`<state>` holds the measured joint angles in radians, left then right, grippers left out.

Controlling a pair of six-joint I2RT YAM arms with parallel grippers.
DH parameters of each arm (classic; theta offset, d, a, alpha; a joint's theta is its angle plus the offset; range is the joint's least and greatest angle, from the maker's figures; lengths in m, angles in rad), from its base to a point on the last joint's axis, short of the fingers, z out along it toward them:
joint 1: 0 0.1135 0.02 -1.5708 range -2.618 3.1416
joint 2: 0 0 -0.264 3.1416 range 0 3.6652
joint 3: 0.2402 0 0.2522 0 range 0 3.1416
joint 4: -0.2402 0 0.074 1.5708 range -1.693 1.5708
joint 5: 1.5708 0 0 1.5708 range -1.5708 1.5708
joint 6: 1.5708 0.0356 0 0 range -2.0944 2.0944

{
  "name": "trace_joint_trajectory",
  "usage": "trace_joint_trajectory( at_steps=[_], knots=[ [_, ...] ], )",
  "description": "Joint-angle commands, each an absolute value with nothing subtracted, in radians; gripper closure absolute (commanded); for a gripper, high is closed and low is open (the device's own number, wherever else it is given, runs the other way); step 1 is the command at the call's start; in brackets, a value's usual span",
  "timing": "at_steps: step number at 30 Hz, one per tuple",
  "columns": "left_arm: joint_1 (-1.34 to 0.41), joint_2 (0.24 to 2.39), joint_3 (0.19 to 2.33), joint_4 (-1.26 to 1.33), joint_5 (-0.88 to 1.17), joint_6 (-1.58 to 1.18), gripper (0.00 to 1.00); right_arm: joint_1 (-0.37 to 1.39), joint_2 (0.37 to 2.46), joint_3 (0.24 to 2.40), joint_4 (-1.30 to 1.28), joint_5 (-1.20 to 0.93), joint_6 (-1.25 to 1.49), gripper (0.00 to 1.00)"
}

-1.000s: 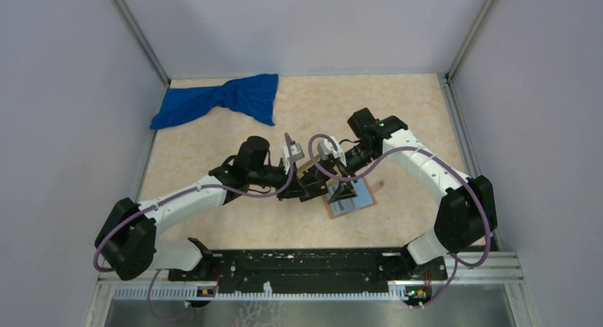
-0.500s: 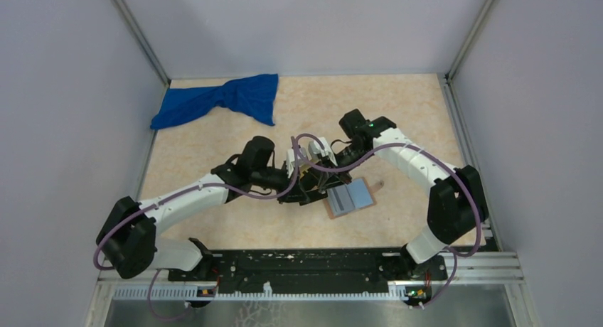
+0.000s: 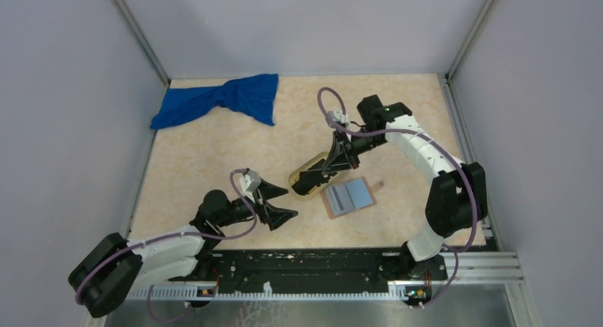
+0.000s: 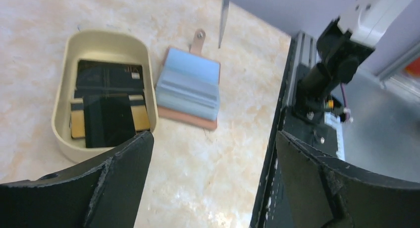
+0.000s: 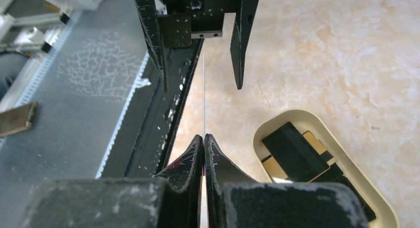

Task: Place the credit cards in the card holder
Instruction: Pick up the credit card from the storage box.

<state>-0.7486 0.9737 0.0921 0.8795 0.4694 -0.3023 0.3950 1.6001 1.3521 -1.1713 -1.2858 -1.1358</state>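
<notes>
Gripper status, right arm: I read the right gripper point(image 5: 203, 138) as closed, its two fingers pinched together on a thin grey card point(image 4: 224, 15). The card sticks out past the fingertips, and both wrist cameras see it edge-on. It is held in the air, clear of the table point(image 3: 213, 163). From overhead, with 12 o'clock pointing away from the arm bases, this gripper hangs over the oval tan tray point(image 4: 106, 38) near the middle of the table. I cannot tell from that view exactly where the card's free end sits.

The left gripper point(image 3: 291, 203) is open wide and holds nothing. It sits at about 7 o'clock from the tray, near it but not touching, with its fingers aimed toward the tray and the right gripper.

Inside the tray I see a black card point(image 4: 106, 120) lying flat on top of other cards. One below it is dark, and another shows a tan edge at its sides.

The card holder point(image 4: 190, 86) lies open on the table just beside the tray, at about 4 o'clock from it. Its blue-grey inside faces up and its reddish-brown cover shows along one edge. Its small strap point(image 4: 199, 37) lies flat on the table, pointing away from the left gripper. I see no card in its slots from these views.

A blue cloth point(image 3: 220, 99) lies crumpled at the far 11 o'clock corner of the table, well apart from everything else.
</notes>
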Motion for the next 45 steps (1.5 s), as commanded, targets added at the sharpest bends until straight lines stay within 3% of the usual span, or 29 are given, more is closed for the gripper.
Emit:
trace_joint_trajectory(
  at_steps=[1,8,17,25,28,33,41,43,45],
  knots=[
    [-0.749,1.001,0.085,1.285,0.369,-0.418,0.01,0.374,1.555,1.34,-1.042,-1.477,-0.956,1.0],
    [-0.752,1.221,0.105,1.631,0.334,-0.494,0.06,0.376,1.476,1.188,-0.564,-1.549,-0.501,1.0],
    [-0.755,1.447,0.233,1.791,0.404,-0.61,0.26,0.376,1.475,1.184,-0.553,-1.528,-0.486,1.0],
    [-0.752,1.412,0.213,1.787,0.397,-0.557,0.25,0.376,1.462,1.209,-0.629,-1.387,-0.556,1.0],
    [-0.75,1.336,0.233,1.627,0.44,-0.489,0.26,0.384,1.472,1.25,-0.767,-1.344,-0.7,1.0],
    [-0.75,1.161,0.382,0.937,0.447,-0.352,0.27,0.405,1.524,1.338,-1.012,-1.305,-0.919,1.0],
    [-0.75,1.146,0.464,0.712,0.501,-0.233,0.35,0.439,1.562,1.386,-1.125,-1.288,-1.028,1.0],
    [-0.75,1.157,0.473,0.704,0.53,-0.222,0.43,0.443,1.561,1.383,-1.116,-1.28,-1.02,1.0],
    [-0.749,1.166,0.485,0.694,0.552,-0.215,0.64,0.445,1.563,1.382,-1.112,-1.273,-1.017,1.0]
  ],
)
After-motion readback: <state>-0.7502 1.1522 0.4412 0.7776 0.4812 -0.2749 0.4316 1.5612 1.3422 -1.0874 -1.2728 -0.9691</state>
